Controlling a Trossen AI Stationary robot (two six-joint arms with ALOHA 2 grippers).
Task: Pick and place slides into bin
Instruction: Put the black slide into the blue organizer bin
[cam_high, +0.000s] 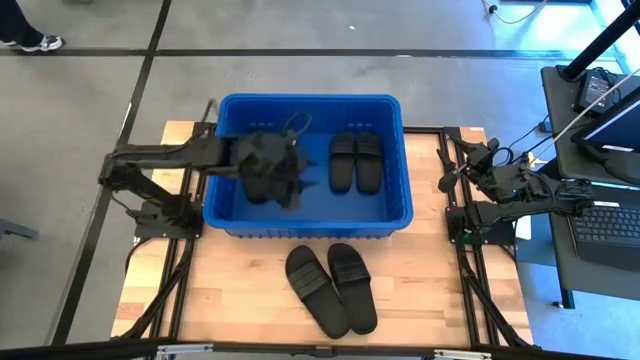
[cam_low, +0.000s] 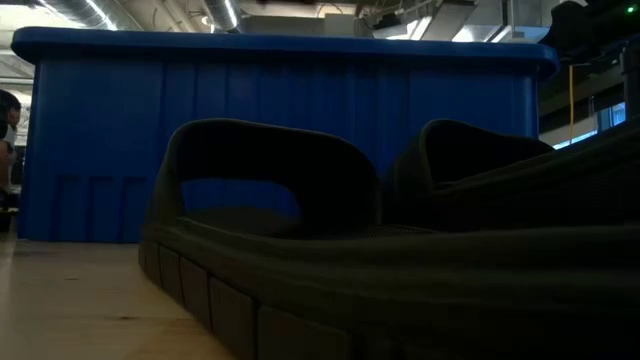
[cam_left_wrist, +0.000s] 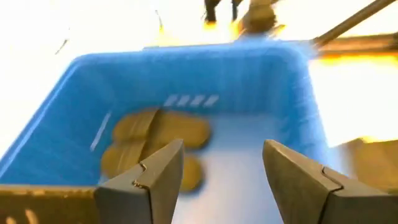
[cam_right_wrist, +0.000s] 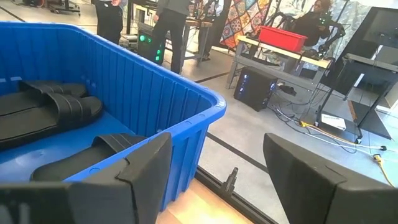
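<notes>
The blue bin (cam_high: 305, 225) stands at the table's far middle. Two black slides (cam_high: 355, 160) lie side by side on its floor in the right half; they also show in the left wrist view (cam_left_wrist: 155, 140) and the right wrist view (cam_right_wrist: 56, 109). More black slide (cam_high: 262, 185) lies in the left half, partly hidden under my left gripper (cam_high: 303, 180), which hangs open and empty over it (cam_left_wrist: 221, 180). Two more slides (cam_high: 330, 288) lie soles down on the table in front of the bin, close to the low camera (cam_low: 300, 250). My right gripper (cam_high: 455, 178) waits open to the right of the bin (cam_right_wrist: 217, 180).
The bin's walls and rolled rim (cam_right_wrist: 186, 93) stand high around the slides. Bare wooden table (cam_high: 240, 290) lies to the left and right of the near pair. A desk with a laptop (cam_high: 610, 215) stands beyond the table's right edge. People stand in the room behind (cam_right_wrist: 171, 31).
</notes>
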